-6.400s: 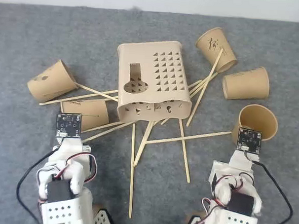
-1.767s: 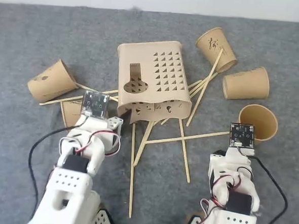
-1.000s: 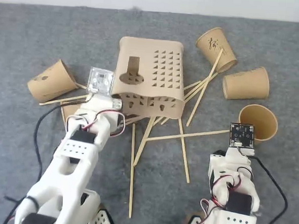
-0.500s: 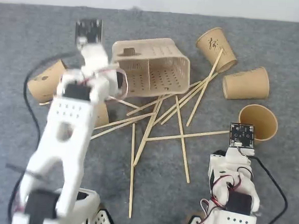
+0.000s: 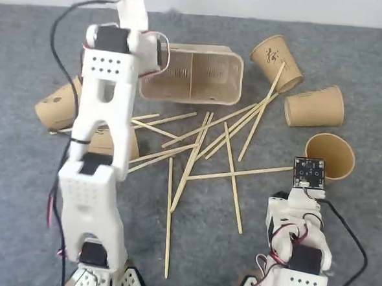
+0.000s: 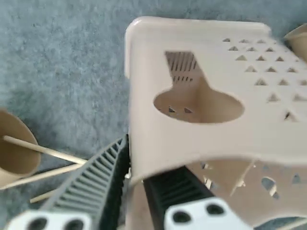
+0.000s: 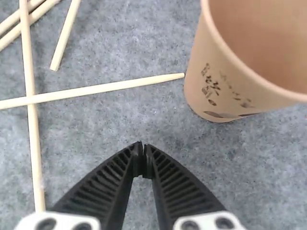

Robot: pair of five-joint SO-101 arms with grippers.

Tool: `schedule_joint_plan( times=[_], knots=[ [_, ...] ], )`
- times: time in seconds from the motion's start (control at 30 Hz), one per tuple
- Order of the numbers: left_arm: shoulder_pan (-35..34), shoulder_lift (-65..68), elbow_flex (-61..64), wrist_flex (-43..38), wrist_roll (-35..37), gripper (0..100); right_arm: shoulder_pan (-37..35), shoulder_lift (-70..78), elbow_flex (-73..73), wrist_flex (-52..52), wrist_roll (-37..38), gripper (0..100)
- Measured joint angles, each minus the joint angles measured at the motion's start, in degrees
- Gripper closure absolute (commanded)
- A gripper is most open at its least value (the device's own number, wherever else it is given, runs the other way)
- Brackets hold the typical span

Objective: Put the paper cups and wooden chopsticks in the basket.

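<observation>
The left pincer [image 6: 135,165] is clamped on a wall of the basket [image 6: 201,96] at the far side, while the right pincer [image 7: 142,160], closed and empty, sits beside a cup [image 7: 230,91] at the right, chopsticks [image 5: 236,175] strewn between.

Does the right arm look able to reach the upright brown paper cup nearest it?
Probably yes: the upright brown paper cup stands just ahead of the shut right gripper, with bare grey carpet between.

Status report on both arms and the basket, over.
Left end effector clamped on basket wall. Right end effector shut, empty. Basket tipped, nothing inside; paper cups, chopsticks on table.
</observation>
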Motion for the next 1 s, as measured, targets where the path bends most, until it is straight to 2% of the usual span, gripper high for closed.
schedule_joint_plan(
  times=[0.1, 0.17, 0.4, 0.63, 1.0],
  knots=[
    [-0.3, 6.3, -15.9, 4.3, -0.1, 99, 0.0, 0.0, 0.0, 0.0, 0.0, 99.0],
    [-1.1, 7.7, -19.9, 4.9, -0.1, 97, 0.0, 0.0, 0.0, 0.0, 0.0, 99.0],
    [-2.1, 8.5, -20.2, 5.1, -0.6, 95, 0.0, 0.0, 0.0, 0.0, 0.0, 99.0],
    [-2.5, 8.5, -20.1, 5.1, -0.9, 71, 0.0, 0.0, 0.0, 0.0, 0.0, 99.0],
    [-6.4, 8.5, -19.4, 5.1, 1.5, 71, 0.0, 0.0, 0.0, 0.0, 0.0, 99.0]
  ],
)
